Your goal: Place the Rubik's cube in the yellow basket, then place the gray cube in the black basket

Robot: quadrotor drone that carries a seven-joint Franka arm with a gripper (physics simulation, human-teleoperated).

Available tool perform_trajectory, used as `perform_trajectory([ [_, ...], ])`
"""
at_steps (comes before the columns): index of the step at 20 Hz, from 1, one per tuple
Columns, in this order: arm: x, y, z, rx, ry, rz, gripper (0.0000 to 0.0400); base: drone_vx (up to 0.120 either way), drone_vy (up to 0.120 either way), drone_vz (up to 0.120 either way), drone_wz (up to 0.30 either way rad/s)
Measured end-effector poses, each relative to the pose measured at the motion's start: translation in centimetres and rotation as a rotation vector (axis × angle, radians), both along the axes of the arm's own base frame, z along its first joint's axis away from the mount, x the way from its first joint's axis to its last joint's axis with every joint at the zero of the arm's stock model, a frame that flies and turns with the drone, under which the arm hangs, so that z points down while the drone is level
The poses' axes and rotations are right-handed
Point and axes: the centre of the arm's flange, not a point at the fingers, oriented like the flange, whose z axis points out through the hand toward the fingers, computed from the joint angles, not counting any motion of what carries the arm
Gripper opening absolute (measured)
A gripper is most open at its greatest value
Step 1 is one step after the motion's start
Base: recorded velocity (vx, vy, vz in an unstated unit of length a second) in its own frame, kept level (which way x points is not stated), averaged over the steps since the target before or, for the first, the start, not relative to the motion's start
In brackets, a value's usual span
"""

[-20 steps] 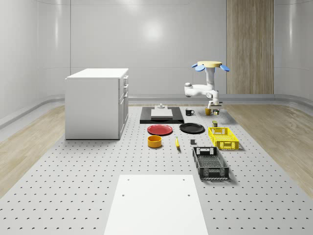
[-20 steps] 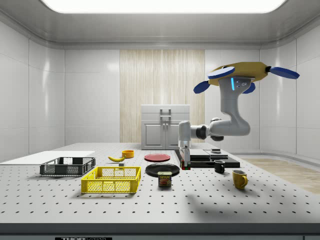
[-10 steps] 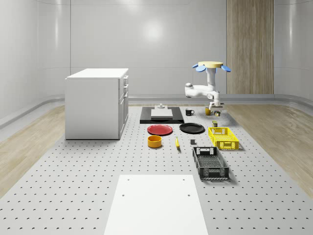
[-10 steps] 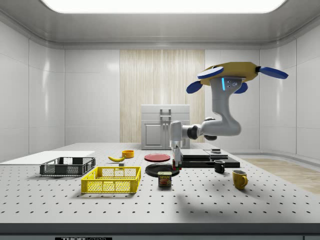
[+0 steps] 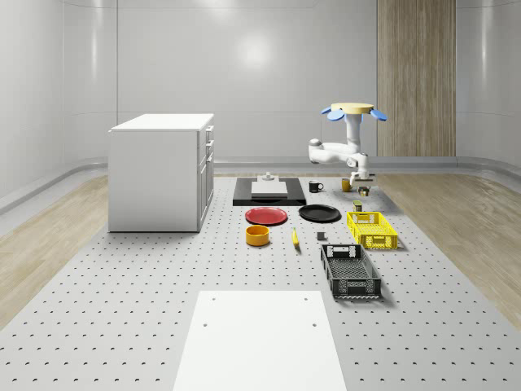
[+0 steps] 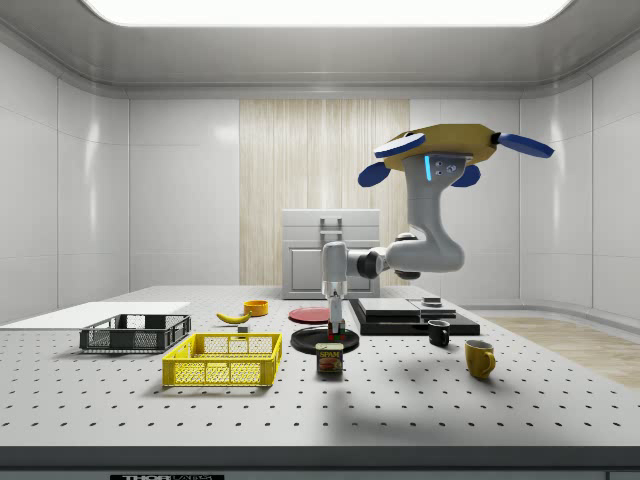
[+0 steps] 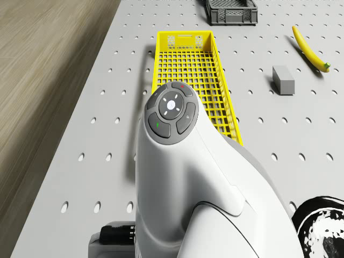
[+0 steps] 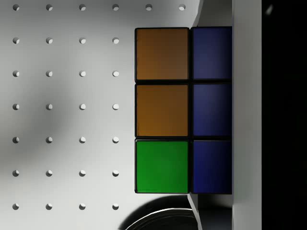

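My gripper [image 6: 337, 322] is shut on the Rubik's cube [image 8: 163, 110], whose orange, green and blue tiles face the wrist camera. The cube hangs a little above the table, beside the spam can [image 6: 330, 358]. The drone [image 6: 440, 148] hovers high over the table's far end, arm bent down. The yellow basket [image 5: 372, 230] lies just ahead of the arm in the drone view [image 7: 193, 75]. Beyond it stands the black basket [image 5: 350, 271]. The gray cube [image 7: 283, 79] rests on the table between the yellow basket and the banana [image 7: 309, 48].
A red plate [image 5: 266, 216], an orange bowl [image 5: 257, 235] and two mugs [image 6: 479, 357] stand on the table. A white cabinet [image 5: 161, 171] rises at the whole-scene view's left. A white sheet [image 5: 260, 338] lies at the near end.
Drone and arm have drifted toward the side view's left, carrying the Rubik's cube from beside the black slab to beside the spam can, closer to the yellow basket.
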Motion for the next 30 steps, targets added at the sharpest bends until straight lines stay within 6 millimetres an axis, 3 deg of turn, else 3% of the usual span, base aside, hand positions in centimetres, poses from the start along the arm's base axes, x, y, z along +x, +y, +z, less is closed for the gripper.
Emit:
perform_trajectory([
  [20,0.0,0.0,0.0,0.0,0.0,0.0,0.0325,0.12,-0.024,0.0,0.0],
  [25,0.0,0.0,0.0,0.0,0.0,0.0,0.0325,0.12,0.0,-0.112,0.0],
  [30,0.0,0.0,0.0,0.0,0.0,0.0,0.0325,0.12,0.0,0.0,0.0],
])
